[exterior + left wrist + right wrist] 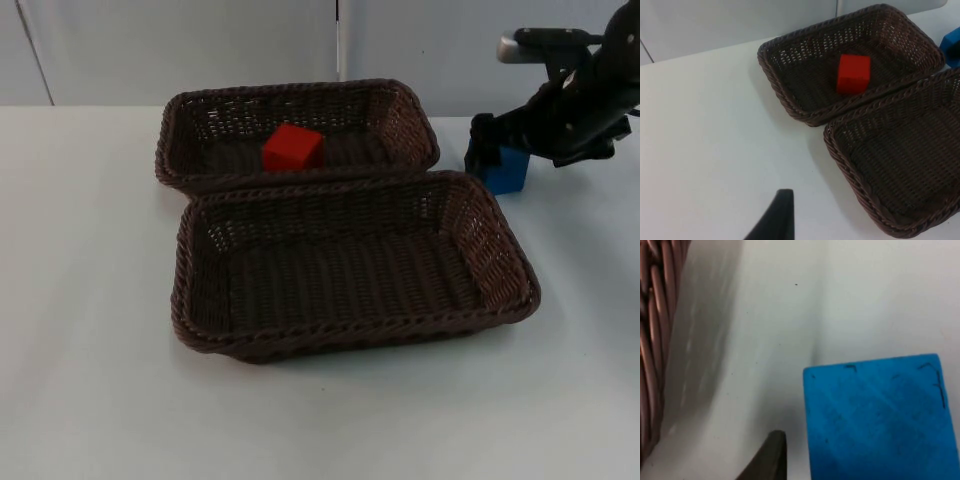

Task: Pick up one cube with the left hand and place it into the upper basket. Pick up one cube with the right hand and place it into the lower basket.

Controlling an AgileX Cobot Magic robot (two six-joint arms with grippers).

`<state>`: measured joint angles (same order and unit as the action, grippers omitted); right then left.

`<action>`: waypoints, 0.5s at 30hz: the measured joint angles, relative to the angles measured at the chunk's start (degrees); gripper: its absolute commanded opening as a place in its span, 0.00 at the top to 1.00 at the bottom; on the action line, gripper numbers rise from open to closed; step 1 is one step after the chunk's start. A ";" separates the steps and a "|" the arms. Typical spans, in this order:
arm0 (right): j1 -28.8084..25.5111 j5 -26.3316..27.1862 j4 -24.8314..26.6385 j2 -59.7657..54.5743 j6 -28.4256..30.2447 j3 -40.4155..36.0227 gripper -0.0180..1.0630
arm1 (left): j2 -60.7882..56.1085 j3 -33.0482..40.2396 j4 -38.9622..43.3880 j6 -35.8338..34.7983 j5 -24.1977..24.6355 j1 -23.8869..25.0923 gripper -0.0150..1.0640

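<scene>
The blue cube (505, 168) sits on the table (90, 300) at the top view's right, just beside the lower basket (505, 260). The right gripper (484, 145) is down at it; I cannot tell whether its jaws have closed. The grasp is still to be made; then comes lifting into that basket. The red cube (293, 148) already lies in the upper basket (175, 140). The left gripper (777, 215) waits, jaws unreadable. Faint dark scratches mark the blue cube, nothing legible.

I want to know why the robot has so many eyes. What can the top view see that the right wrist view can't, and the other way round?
Top view alone: the red cube lying inside the upper basket, the whole lower basket, and the right end effector down at the blue cube.

Right wrist view alone: thin dark marks on the blue cube's face, close up.

Both: the blue cube on the white table, beside a basket's woven rim.
</scene>
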<state>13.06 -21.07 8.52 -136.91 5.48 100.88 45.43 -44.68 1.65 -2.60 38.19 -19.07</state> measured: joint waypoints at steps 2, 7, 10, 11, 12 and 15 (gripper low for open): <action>0.00 0.00 1.56 0.00 0.00 0.00 0.12 | 0.00 0.00 0.00 0.00 0.00 0.00 0.07; 0.00 0.13 4.67 0.00 0.00 0.00 0.51 | 0.00 0.00 0.00 0.00 0.00 0.00 0.07; 0.12 0.40 5.07 0.00 0.00 0.00 0.80 | 0.00 0.00 0.00 0.00 0.00 0.00 0.07; 0.12 0.40 5.07 0.00 0.00 0.00 0.89 | 0.00 0.00 0.00 0.00 0.00 0.00 0.07; 0.12 0.40 5.07 0.00 0.00 0.00 0.97 | 0.00 0.00 0.00 0.00 0.00 0.00 0.07; 0.12 0.15 5.07 0.13 0.00 0.00 0.98 | 0.00 0.00 0.00 0.00 0.00 0.00 0.07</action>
<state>13.18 -20.91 13.59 -136.78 5.48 100.88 45.43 -44.68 1.65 -2.60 38.19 -19.07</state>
